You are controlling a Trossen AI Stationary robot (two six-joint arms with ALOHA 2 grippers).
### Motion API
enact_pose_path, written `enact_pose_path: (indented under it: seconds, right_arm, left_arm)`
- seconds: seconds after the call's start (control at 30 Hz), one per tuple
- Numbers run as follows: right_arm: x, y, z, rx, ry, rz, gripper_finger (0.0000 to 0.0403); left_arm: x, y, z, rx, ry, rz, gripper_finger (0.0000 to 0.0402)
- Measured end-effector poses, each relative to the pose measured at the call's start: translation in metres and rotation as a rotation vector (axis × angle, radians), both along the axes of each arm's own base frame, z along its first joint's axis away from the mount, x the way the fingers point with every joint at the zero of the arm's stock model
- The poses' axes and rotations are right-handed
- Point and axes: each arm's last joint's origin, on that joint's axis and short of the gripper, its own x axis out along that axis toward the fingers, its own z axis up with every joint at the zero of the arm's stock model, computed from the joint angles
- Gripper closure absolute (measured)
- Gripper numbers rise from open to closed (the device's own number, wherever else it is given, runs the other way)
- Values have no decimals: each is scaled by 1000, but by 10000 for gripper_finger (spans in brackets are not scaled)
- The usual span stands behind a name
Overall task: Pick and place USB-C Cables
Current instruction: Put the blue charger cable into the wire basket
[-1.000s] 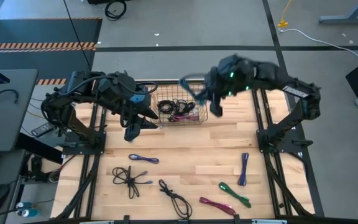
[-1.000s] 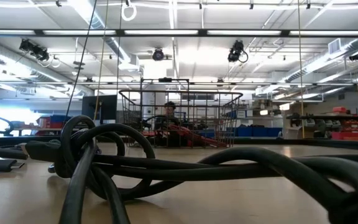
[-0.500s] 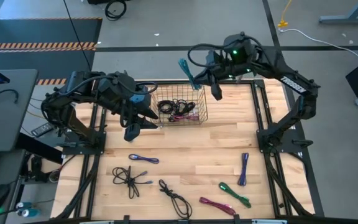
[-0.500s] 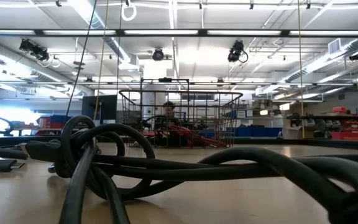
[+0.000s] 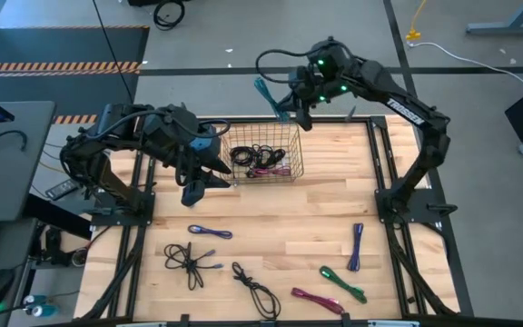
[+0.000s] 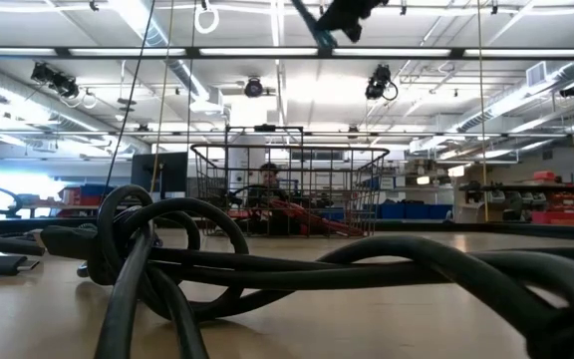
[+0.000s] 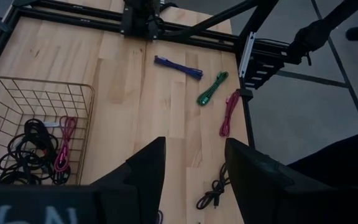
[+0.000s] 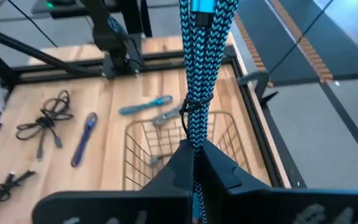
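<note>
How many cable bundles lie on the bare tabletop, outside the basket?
6: purple bundle, two black bundles, magenta, green, and a second purple one. The arms may hide others.

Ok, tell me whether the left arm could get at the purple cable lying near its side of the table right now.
Probably yes. The left gripper is open and holds nothing, and the purple cable lies alone on bare wood just in front of it. The basket sits off to the side, out of the path.
</note>
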Motion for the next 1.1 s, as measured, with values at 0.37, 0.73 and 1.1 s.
enact_pose_path:
  seconds: [0.37,0.73,1.1]
  right_arm:
    - [55,-31,-75,131,186,60,393]
    - [82,-21,-146,96,583,63,393]
    - [111,-8,-201,67,751,108,393]
  left_arm:
    - [0,0,0,0,0,0,230]
    - [0,0,0,0,0,-1,230]
    - [0,0,0,1,0,-1,230]
